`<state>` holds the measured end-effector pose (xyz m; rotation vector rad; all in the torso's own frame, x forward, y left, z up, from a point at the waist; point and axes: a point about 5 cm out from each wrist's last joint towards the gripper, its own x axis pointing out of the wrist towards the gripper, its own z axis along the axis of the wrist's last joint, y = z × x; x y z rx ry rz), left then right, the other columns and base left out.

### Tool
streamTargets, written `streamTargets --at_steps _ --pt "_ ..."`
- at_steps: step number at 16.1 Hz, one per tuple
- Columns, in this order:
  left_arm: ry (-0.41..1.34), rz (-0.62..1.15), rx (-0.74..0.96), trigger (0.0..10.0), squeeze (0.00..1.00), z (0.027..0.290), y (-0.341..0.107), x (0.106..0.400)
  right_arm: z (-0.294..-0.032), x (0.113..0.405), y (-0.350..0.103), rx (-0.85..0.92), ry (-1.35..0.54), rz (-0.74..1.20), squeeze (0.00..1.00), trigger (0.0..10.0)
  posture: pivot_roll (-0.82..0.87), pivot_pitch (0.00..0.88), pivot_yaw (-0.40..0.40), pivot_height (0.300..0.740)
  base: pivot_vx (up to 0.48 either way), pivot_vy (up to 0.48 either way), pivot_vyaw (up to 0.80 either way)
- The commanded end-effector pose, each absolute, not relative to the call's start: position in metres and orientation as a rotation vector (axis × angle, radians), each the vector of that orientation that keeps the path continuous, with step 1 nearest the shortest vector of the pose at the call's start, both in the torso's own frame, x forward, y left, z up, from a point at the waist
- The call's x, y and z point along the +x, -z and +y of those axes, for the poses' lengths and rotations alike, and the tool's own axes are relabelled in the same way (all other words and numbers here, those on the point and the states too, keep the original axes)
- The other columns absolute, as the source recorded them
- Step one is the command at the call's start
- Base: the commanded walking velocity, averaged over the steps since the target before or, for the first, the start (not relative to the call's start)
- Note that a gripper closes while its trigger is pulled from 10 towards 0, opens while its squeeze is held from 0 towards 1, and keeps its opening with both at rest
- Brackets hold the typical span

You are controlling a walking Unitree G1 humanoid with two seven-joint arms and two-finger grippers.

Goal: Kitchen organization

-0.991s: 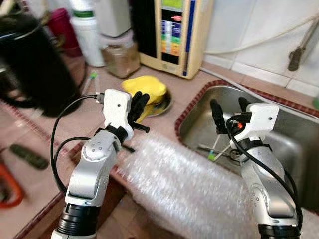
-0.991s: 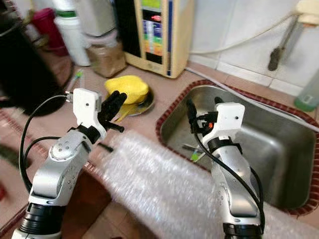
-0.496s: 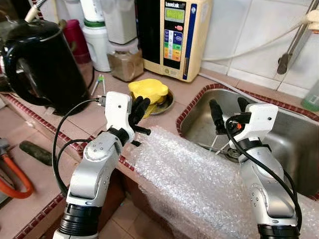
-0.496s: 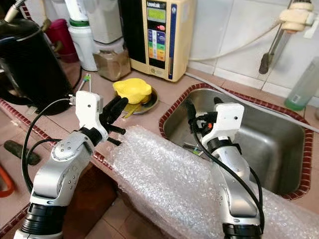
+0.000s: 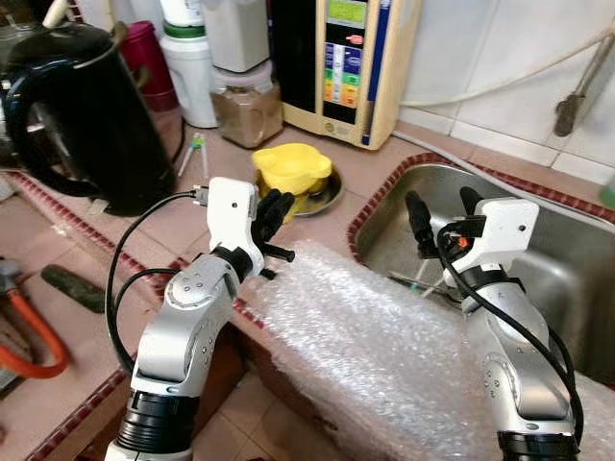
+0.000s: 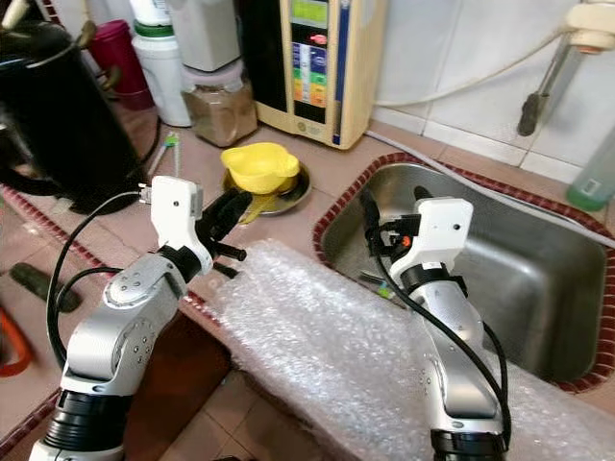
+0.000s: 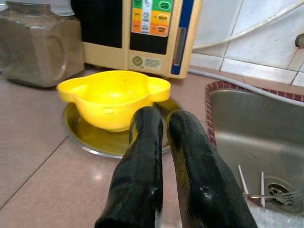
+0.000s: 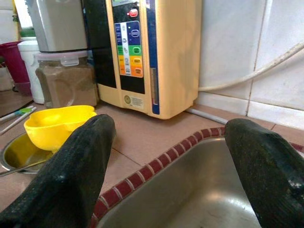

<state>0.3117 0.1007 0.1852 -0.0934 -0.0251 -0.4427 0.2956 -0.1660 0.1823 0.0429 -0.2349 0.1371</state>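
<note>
A yellow bowl [image 5: 291, 167] sits on a shiny metal plate [image 5: 330, 196] on the pink counter, left of the steel sink [image 5: 567, 259]. My left gripper [image 5: 270, 207] is shut and empty, its tips a short way in front of the bowl [image 7: 114, 97]. Over the sink's left side my right gripper [image 5: 443, 211] is held open, nothing between its fingers [image 8: 71, 175]. Some cutlery [image 5: 415, 282] lies at the sink's bottom near the drain [image 7: 281, 195].
A black kettle [image 5: 82, 110] stands at the left. Behind the bowl are a jar of brown powder [image 5: 242, 103], a white bottle [image 5: 188, 56] and a cream water appliance [image 5: 346, 62]. Bubble wrap [image 5: 375, 351] covers the counter's front edge. A hose [image 5: 500, 86] runs along the tiled wall.
The camera shifted and the blur cleared. Both grippers hold about the same pose: left shut near the bowl, right open over the sink.
</note>
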Motion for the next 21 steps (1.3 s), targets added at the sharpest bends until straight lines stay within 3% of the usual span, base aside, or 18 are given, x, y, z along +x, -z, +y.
streamTargets --at_steps 1,13,17,21 --pt "0.431 -0.029 -0.089 10.0 0.0 0.1039 -0.1889 0.3129 -0.1643 0.297 -0.1832 0.05 -0.139 -0.235 0.0 10.0 0.0 0.073 0.055 0.74 0.0 0.337 0.0" --pt "0.448 -0.026 -0.078 10.0 0.0 0.1019 -0.1905 0.3149 -0.1658 0.2991 -0.1852 0.053 -0.125 -0.248 0.0 10.0 0.0 0.061 0.065 0.74 0.0 0.368 0.0" --pt "0.459 -0.036 -0.074 10.0 0.0 0.1014 -0.1899 0.3153 -0.1672 0.2997 -0.1853 0.044 -0.113 -0.244 0.0 10.0 0.0 0.056 0.066 0.74 0.0 0.0 0.0" --pt "0.486 -0.043 -0.087 10.0 0.0 0.098 -0.1905 0.3149 -0.1702 0.3005 -0.1862 0.039 -0.105 -0.247 0.0 10.0 -0.01 0.051 0.06 0.74 0.0 0.0 -0.8"
